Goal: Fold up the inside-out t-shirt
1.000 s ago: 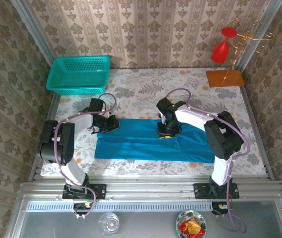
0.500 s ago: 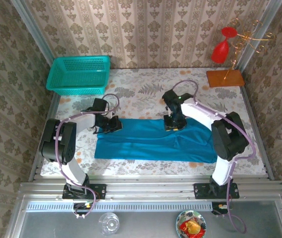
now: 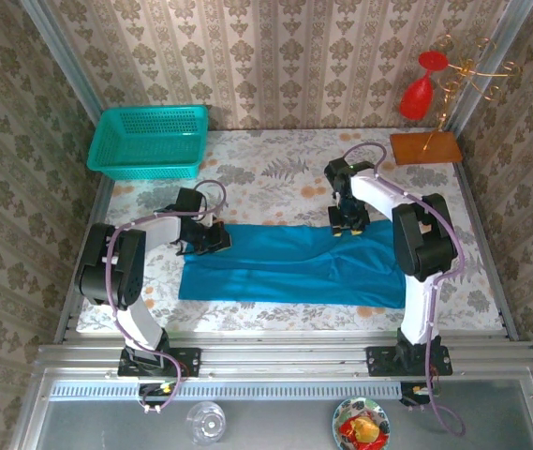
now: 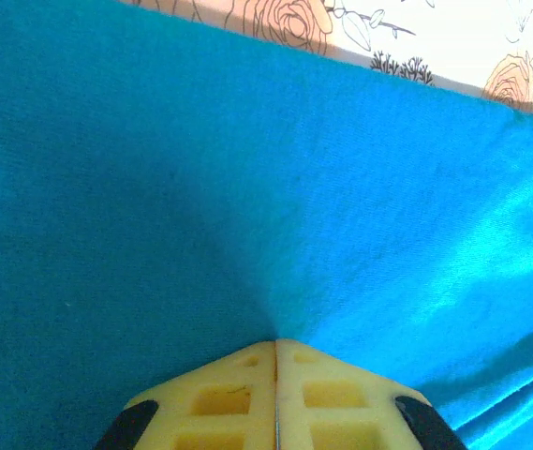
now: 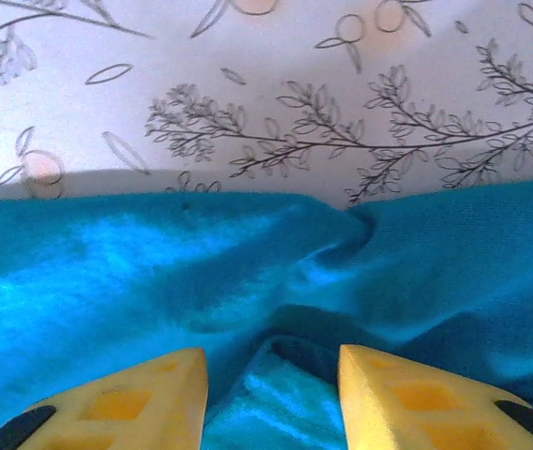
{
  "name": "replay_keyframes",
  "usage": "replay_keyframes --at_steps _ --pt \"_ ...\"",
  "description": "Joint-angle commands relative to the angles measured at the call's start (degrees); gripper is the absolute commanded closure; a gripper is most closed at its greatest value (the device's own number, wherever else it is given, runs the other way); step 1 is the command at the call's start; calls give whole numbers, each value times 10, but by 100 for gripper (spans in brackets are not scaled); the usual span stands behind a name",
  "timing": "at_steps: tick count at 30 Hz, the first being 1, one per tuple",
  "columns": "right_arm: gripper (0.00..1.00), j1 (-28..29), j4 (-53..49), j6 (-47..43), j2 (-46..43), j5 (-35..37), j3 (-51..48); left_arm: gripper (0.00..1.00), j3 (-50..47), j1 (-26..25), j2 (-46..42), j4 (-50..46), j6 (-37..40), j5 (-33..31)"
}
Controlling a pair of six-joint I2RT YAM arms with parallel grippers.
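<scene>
The t-shirt (image 3: pixel 294 272) lies banded across the 6 o'clock side of the tabletop (image 3: pixel 266 173), left gripper (image 4: pixel 275 345) clenched on its 10 o'clock corner, right gripper (image 5: pixel 271 354) released astride the 12 o'clock edge, probably to pinch next.

No legible text, labels, brand marks, numbers or signs observed on any item in the three views. Printed patterns present are floral and decorative only.

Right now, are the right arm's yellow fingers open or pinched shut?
Open. In the right wrist view the two fingers stand apart, with a raised ridge of the blue shirt between them.
</scene>
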Motion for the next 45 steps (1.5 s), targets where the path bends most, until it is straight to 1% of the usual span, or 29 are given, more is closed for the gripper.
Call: replay_keyframes --at_steps 1,4,6,11,13,15,18,23,28,29,30,32,35,39,42,45 --pt "61 -1 -26 -12 -30 -43 -18 90 -8 0 7 -2 5 -3" --pt "64 2 -32 -3 -73 -75 -55 90 -5 0 10 -2 6 -2" --pt "66 7 -40 8 -109 -82 -89 90 -4 0 11 -2 7 -1" --pt "70 31 -29 60 -213 -102 -209 90 -3 1 7 -7 9 1" --pt "70 35 -26 79 -241 -96 -233 90 -1 -1 2 -7 9 8" --pt "67 29 -13 86 -256 -72 -238 90 6 -6 -3 -3 10 17" --pt "66 -2 -2 76 -232 -43 -204 90 24 -23 -7 -5 9 29" --pt "65 -42 10 14 -146 -26 -111 90 52 -65 -11 -10 -2 36" --pt "66 -59 -6 -38 -55 -39 -23 90 58 -96 -1 9 -27 30" --pt "66 -61 -9 -46 -42 -43 -11 90 57 -96 2 15 -33 30" --pt "66 -64 -9 -51 -31 -48 -1 90 56 -115 5 20 -38 30" --pt "66 -70 -13 -59 -12 -63 11 90 56 -124 11 26 -45 28" --pt "64 -73 -14 -71 5 -78 14 90 56 -134 18 34 -51 23" --pt "63 -73 -27 -80 8 -96 8 90 57 -139 26 35 -53 18" --pt "65 -72 -26 -78 -13 -119 -11 90 56 -140 30 38 -54 20" --pt "70 -71 -35 -73 -36 -126 -27 90 58 -140 33 32 -51 20"
